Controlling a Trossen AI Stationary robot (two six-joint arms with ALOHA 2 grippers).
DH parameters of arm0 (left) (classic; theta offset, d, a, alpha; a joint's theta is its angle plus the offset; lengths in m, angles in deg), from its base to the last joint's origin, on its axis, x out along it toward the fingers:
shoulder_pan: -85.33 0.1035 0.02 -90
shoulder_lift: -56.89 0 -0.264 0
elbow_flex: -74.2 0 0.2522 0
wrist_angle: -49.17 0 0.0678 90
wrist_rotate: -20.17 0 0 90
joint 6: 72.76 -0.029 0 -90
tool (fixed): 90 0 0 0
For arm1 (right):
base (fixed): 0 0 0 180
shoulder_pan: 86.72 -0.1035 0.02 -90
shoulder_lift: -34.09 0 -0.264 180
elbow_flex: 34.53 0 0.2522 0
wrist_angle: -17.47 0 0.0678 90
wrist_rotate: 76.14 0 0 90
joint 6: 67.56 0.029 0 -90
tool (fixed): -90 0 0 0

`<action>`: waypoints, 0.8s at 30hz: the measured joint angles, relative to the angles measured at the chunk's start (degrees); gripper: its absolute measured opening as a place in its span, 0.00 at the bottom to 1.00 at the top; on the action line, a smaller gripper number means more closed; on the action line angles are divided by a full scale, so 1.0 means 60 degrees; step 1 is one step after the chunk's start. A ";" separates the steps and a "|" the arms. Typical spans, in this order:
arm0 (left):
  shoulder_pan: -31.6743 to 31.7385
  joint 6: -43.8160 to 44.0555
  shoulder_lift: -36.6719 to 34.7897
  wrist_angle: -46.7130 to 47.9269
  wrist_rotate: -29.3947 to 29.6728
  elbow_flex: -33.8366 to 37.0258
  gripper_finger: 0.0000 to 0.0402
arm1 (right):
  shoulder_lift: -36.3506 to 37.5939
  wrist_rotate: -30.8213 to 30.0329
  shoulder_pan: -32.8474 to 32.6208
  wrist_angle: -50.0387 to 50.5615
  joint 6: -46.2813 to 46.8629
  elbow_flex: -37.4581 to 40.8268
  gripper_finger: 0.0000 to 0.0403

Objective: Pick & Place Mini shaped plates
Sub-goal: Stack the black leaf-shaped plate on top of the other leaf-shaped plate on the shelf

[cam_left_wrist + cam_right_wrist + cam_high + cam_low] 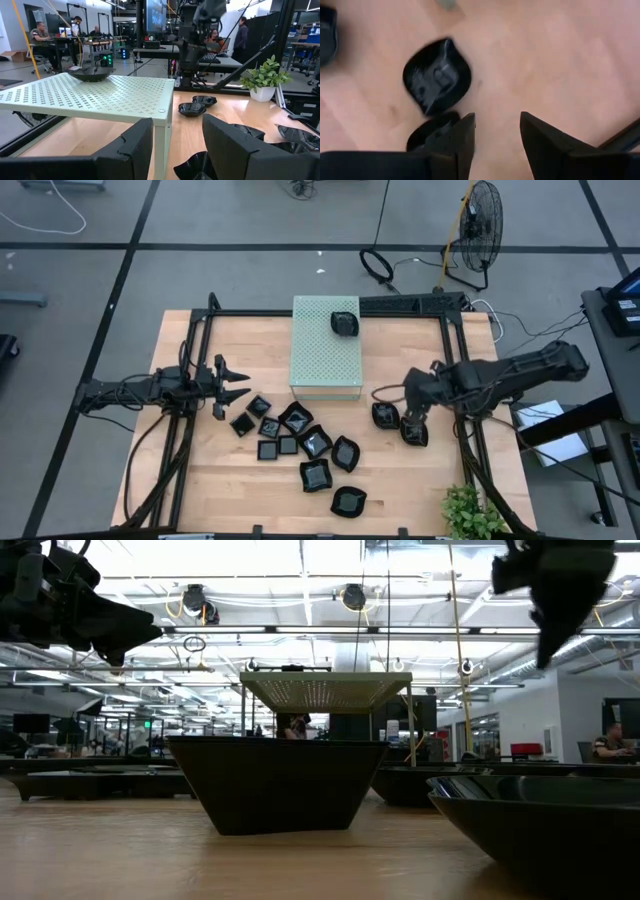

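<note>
My right claw (pixel 413 423) hangs open and empty over two mini plates at the right of the desk (pixel 420 480).

Looking down past my fingers (pixel 462 135), one rounded plate (pixel 436 81) lies flat on the wood just ahead of the tips, and a second plate (pixel 431 130) sits partly under one finger, so the nearer dish lies almost straight below me; I cannot read a long axis on either. One plate (pixel 344 323) already rests on the far part of the pale green box (pixel 326 350). The rest, a cluster of plates (pixel 300 445), lies near the middle, closer to my left claw (pixel 235 383), which waits partly open at the left edge. I judge these two are mine to lift.
</note>
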 joint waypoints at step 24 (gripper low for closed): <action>0.0000 0.0000 -0.0002 0.0000 0.0000 0.0000 0.44 | -0.0010 0.2798 -0.0781 -0.4243 0.1857 0.4467 0.34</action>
